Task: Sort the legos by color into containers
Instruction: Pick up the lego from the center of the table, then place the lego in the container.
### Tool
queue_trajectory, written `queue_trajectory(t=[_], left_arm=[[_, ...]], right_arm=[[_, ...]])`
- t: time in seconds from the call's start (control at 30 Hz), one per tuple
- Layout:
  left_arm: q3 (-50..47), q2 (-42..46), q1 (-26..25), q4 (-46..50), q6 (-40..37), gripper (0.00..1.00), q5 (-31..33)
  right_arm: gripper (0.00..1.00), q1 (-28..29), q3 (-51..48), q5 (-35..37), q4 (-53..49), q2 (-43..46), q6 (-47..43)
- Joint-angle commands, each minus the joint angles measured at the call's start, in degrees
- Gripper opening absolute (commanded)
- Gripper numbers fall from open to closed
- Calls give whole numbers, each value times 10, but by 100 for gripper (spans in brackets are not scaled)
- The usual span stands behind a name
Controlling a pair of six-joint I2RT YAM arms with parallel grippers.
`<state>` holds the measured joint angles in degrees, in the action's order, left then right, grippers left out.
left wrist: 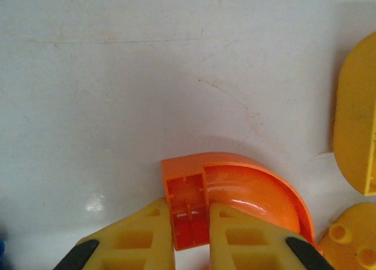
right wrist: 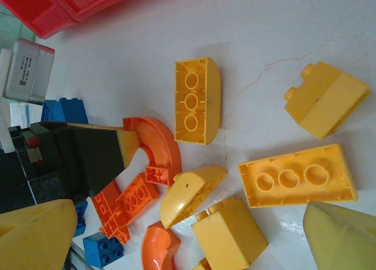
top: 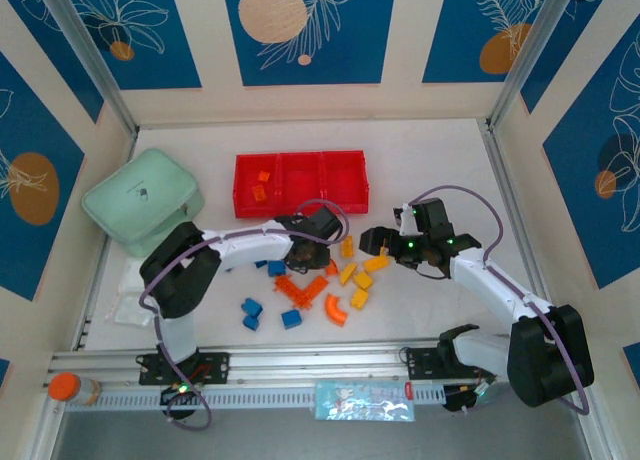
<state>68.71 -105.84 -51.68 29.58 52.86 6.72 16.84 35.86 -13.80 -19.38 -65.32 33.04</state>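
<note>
We see a white table (top: 430, 170) walled by blue-and-cream panels. At its far left sits a mint green rounded plastic case (top: 140, 202). Just right of it lies the shallow bright red plastic tray of three square compartments (top: 340, 180), whose left compartment holds two small orange bricks (top: 261, 186).

In front of the tray, the left gripper (left wrist: 191, 226) is down at the table, its yellow pads (left wrist: 247, 240) clamped on the square end of an orange plastic quarter-arch brick (left wrist: 252, 188) lying on the tabletop. The right gripper (top: 382, 242) hangs near it above the pile, jaws spread wide and holding nothing.

Around both grippers we count loose yellow bricks (right wrist: 296, 176), orange pieces (top: 300, 288) and blue bricks (top: 250, 312) scattered on the table, apart from the tray.
</note>
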Motion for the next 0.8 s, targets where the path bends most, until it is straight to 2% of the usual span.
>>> queue_trajectory(t=[0.0, 0.23, 0.47, 0.57, 0.77], left_arm=[[-3, 31, 10, 13, -10, 16, 9], [-1, 101, 51, 31, -50, 16, 23], [31, 132, 153, 68, -121, 16, 53], [57, 123, 210, 65, -152, 16, 43], [150, 52, 286, 68, -207, 16, 38]], right_arm=[[99, -2, 16, -13, -18, 1, -20], [99, 23, 56, -15, -34, -11, -42], [99, 73, 78, -2, -1, -50, -16], [99, 88, 86, 6, 21, -63, 2], [99, 98, 102, 17, 32, -86, 8]])
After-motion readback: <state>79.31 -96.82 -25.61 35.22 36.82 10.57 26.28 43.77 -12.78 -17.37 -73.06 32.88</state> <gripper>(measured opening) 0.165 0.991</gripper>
